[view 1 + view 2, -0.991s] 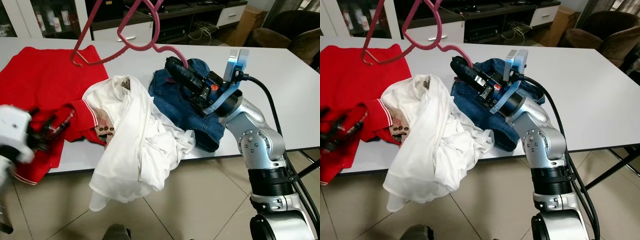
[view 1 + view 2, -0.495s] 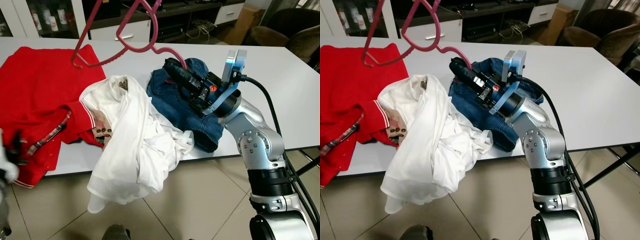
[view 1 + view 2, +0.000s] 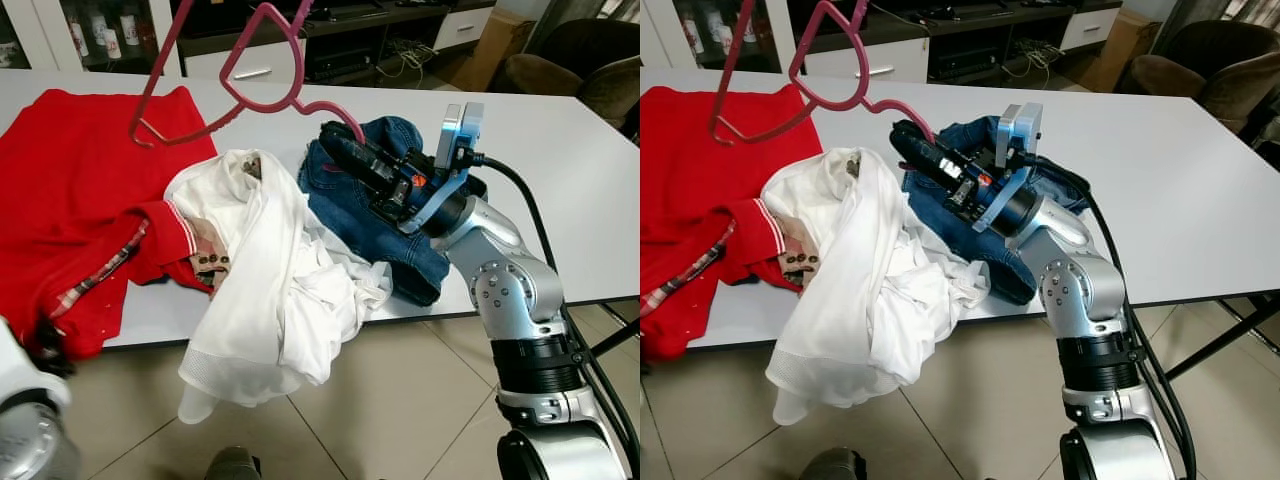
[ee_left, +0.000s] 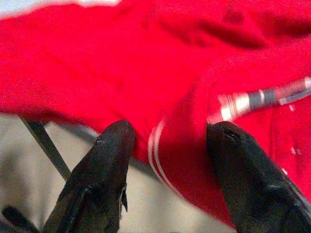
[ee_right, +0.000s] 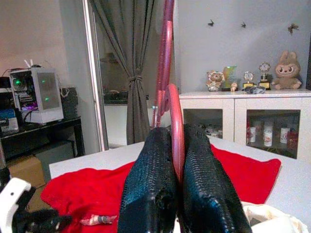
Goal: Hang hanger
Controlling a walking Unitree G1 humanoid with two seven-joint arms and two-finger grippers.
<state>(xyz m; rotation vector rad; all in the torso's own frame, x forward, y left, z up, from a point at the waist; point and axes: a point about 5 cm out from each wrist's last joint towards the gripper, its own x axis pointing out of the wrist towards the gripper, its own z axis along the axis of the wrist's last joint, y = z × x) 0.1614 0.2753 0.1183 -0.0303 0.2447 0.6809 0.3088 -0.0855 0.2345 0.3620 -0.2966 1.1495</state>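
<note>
Nearest, at about 7 o'clock in the head view, the left arm [image 3: 25,425] hangs low beside the table edge. Its gripper [image 4: 167,141] has its two fingers spread wide with nothing between them, and the red garment [image 3: 75,200] lies beyond; the arm is moving, reaching toward the garment.

At the near edge, a white garment [image 3: 270,290] lies heaped and spills over the edge toward the tiled floor [image 3: 400,400]. At its 3 o'clock, folded jeans [image 3: 365,215] lie flat.

Above the jeans, the right gripper [image 3: 340,140] reaches toward 10 o'clock. Its fingers are pressed together on the hook of the pink hanger [image 3: 830,60], as the right wrist view confirms [image 5: 175,121]. Held by the hook, the hanger's frame stands up and away from the clothes, clear of the table; this grip probably keeps the shoulders free, though the hook itself would need to be exposed to go over a rail. No rail can be made out.

The white table [image 3: 560,150] is broad. Beyond it, from 10 to 12 o'clock, stand white cabinets [image 3: 250,65] with glass doors and dark shelving; at 2 o'clock, a dark armchair [image 3: 580,70].
</note>
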